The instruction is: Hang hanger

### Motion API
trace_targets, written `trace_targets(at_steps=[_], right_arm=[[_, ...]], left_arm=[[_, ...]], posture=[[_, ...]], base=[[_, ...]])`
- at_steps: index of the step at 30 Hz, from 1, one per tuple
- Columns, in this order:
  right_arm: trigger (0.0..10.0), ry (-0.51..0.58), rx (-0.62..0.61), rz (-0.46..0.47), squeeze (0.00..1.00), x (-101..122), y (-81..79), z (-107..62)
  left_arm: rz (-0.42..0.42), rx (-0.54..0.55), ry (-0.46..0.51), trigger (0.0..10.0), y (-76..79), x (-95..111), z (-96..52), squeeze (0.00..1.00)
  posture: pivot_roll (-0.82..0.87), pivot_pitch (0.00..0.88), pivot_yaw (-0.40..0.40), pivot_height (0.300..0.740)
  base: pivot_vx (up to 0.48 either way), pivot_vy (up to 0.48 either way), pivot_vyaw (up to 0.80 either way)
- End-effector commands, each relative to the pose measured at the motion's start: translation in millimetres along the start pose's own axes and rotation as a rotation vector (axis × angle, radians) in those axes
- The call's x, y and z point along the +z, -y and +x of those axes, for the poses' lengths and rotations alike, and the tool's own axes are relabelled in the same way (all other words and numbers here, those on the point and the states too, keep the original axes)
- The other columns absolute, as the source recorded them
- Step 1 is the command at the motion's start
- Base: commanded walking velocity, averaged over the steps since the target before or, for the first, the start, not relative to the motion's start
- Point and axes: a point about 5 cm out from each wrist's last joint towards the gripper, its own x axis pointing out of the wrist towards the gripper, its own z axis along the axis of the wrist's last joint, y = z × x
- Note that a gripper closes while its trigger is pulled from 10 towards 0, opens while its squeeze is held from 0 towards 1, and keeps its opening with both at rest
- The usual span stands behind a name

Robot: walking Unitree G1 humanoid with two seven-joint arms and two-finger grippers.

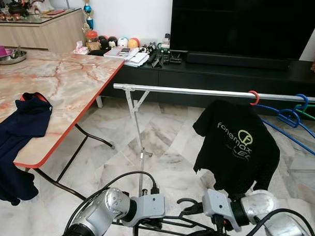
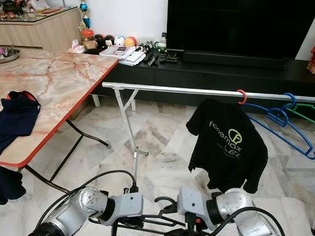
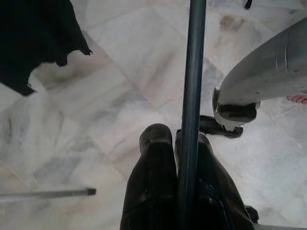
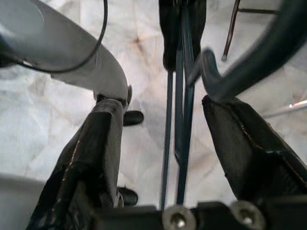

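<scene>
You hold dark hanger (image 1: 187,222) low, near rail (image 1: 200,91), ready to lift.
Left gripper (image 3: 178,143) pinches its bar for support.
Right gripper (image 4: 163,120) spread, hook between fingers.
Free rail left of black shirt (image 1: 236,146): room for hook.

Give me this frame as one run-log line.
left gripper: shut on dark hanger | right gripper: open around it | clothes rail: black T-shirt hung | hang: not yet
</scene>
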Motion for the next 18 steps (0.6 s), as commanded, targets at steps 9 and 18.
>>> trace_targets(at_steps=[9,18], right_arm=[[10.0,-0.033,-0.039,0.059,0.00,-22,-2.9,2.4],[0.0,-0.028,-0.047,0.083,0.00,-25,-0.7,2.5]], left_arm=[[0.053,-0.034,0.024,10.0,1.2,19,1.3,0.00],[0.065,-0.038,0.032,10.0,1.4,25,2.0,0.00]], posture=[[0.09,0.000,0.010,0.740],[0.10,0.000,0.009,0.740]], base=[[0.000,0.000,0.00],[0.000,0.000,0.00]])
